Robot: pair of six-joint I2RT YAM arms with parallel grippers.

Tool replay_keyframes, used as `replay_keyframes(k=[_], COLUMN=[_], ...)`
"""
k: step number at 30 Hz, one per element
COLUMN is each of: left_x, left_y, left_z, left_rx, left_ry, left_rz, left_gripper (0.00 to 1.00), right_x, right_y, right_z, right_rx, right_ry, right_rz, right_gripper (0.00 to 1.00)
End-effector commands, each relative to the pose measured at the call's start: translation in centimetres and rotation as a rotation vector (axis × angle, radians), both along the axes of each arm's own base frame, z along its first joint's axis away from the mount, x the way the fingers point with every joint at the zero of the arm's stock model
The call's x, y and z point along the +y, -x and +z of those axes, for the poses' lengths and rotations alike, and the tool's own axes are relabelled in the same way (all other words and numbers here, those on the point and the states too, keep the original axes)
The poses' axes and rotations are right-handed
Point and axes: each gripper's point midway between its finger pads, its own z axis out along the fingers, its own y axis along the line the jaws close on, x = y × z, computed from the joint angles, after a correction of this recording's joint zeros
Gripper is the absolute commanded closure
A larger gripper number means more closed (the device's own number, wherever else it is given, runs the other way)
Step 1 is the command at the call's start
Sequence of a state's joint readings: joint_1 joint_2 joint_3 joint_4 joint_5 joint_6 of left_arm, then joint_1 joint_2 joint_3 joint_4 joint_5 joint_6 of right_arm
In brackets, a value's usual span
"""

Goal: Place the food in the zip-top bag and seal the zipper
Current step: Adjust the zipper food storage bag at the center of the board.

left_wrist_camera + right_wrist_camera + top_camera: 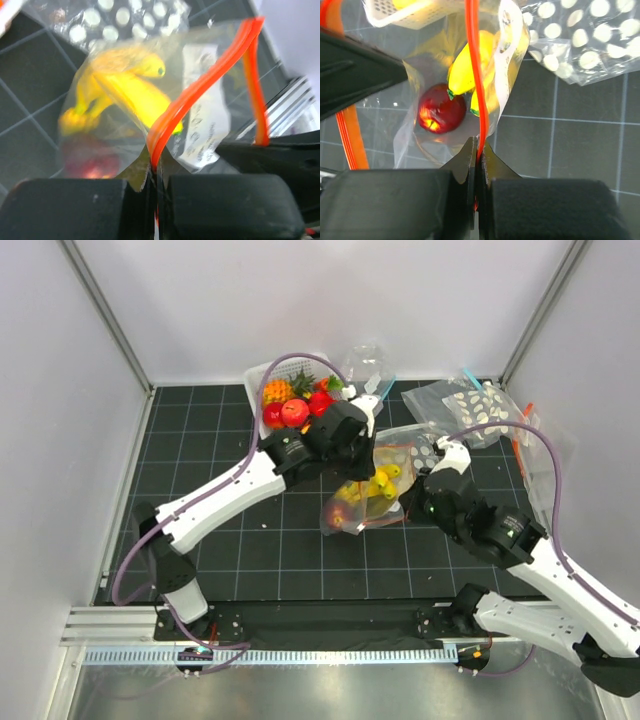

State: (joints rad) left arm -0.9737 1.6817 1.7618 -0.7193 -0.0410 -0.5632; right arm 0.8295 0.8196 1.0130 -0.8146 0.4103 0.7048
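The clear zip-top bag (362, 498) hangs between my two grippers above the mat. It holds the yellow banana bunch (127, 90) and a red round fruit (440, 108). The orange-red zipper (200, 90) runs from my left gripper (155, 172), which is shut on it, across the bag's mouth. My right gripper (478, 155) is shut on the same zipper (474, 75) at the other end. A white label (205, 115) shows on the bag. In the top view the left gripper (352, 445) is at the bag's upper end and the right gripper (412, 498) at its right side.
A white basket (262, 375) with a pineapple, red fruits and others stands at the back. Clear bags dotted with white discs (470, 405) lie at the back right, one with a blue strip. Another empty clear bag (368, 365) lies just right of the basket.
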Motion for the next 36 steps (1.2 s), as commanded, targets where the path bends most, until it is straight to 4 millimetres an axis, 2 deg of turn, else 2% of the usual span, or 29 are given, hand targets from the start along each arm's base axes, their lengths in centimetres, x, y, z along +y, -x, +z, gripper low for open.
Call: replay_keyframes(k=[1,2,3,4,5,7,9,11,12,13,18,20,21,22,23,24,25,27,28,31,32,36], left_x=[1.2,2.1,2.6,2.9,3.2,2.4,0.7,-0.7,-1.8,-2.1,-2.5,-2.1,-1.7,-1.1,-0.7,0.0,0.4,1.7,2.6,4.1,4.8,6.7], left_y=[1.1,0.2,-0.1,-0.2,-0.3,0.1,1.1,2.0,2.6,2.8,2.9,2.5,2.3,1.9,1.5,1.3,1.1,0.3,-0.2,-0.8,-1.1,-1.8], left_z=[0.3,0.1,0.1,0.6,-0.1,0.0,-0.1,-0.2,-0.1,-0.9,-4.4,-5.8,-6.1,-6.1,-6.1,-6.6,-5.6,-5.6,-4.7,-4.2,-3.5,-2.9], left_rx=[0.004,-0.027,-0.042,-0.053,-0.040,-0.034,-0.016,-0.004,0.012,0.030,0.064,0.060,0.057,0.039,0.032,0.034,0.016,0.007,-0.005,-0.019,-0.027,-0.033], left_ry=[-0.113,-0.166,-0.196,-0.209,-0.244,-0.235,-0.201,-0.169,-0.128,-0.125,-0.145,-0.162,-0.169,-0.174,-0.172,-0.182,-0.162,-0.167,-0.153,-0.154,-0.143,-0.134], left_rz=[-0.027,0.021,0.042,0.051,0.059,0.036,-0.009,-0.049,-0.083,-0.094,-0.098,-0.081,-0.069,-0.045,-0.033,-0.023,-0.013,0.017,0.039,0.064,0.075,0.094], left_gripper=[1.00,1.00,1.00,0.99,0.99,0.99,0.99,0.98,0.95,0.91,0.85,0.77,0.69,0.55,0.52,0.43,0.36,0.24,0.23,0.18,0.16,0.12], right_x=[-1.7,-2.3,-2.9,-4.0,-4.5,-5.5,-5.6,-5.3,-5.0,-4.6,-3.2,-2.6,-2.3,-2.2,-2.1,-1.9,-1.9,-1.7,-1.6,-1.6,-1.6,-1.7], right_y=[-0.7,-0.7,-0.8,-0.8,-0.8,-0.8,-0.8,-1.0,-1.0,-1.3,-1.5,-1.7,-1.8,-1.8,-1.8,-1.9,-2.0,-2.0,-2.0,-2.1,-2.1,-2.2], right_z=[3.1,3.3,4.2,4.2,4.6,6.0,7.1,7.0,6.5,5.8,1.9,1.4,0.9,0.7,0.4,0.0,-0.1,-0.4,-0.5,-0.7,-0.7,-0.6], right_rx=[-0.082,-0.090,-0.105,-0.107,-0.116,-0.146,-0.163,-0.155,-0.142,-0.121,-0.048,-0.048,-0.043,-0.039,-0.035,-0.028,-0.026,-0.025,-0.025,-0.026,-0.026,-0.033], right_ry=[0.036,0.060,0.069,0.114,0.127,0.135,0.128,0.140,0.154,0.177,0.211,0.190,0.189,0.189,0.192,0.196,0.198,0.193,0.192,0.190,0.189,0.188], right_rz=[-0.055,-0.069,-0.087,-0.123,-0.139,-0.165,-0.167,-0.154,-0.144,-0.136,-0.092,-0.084,-0.078,-0.074,-0.071,-0.067,-0.068,-0.066,-0.065,-0.067,-0.068,-0.076], right_gripper=[0.99,0.99,0.99,0.99,0.99,0.99,0.99,0.99,0.99,0.99,0.99,0.99,0.99,0.99,0.99,0.99,0.99,0.99,0.99,0.99,0.99,0.99])
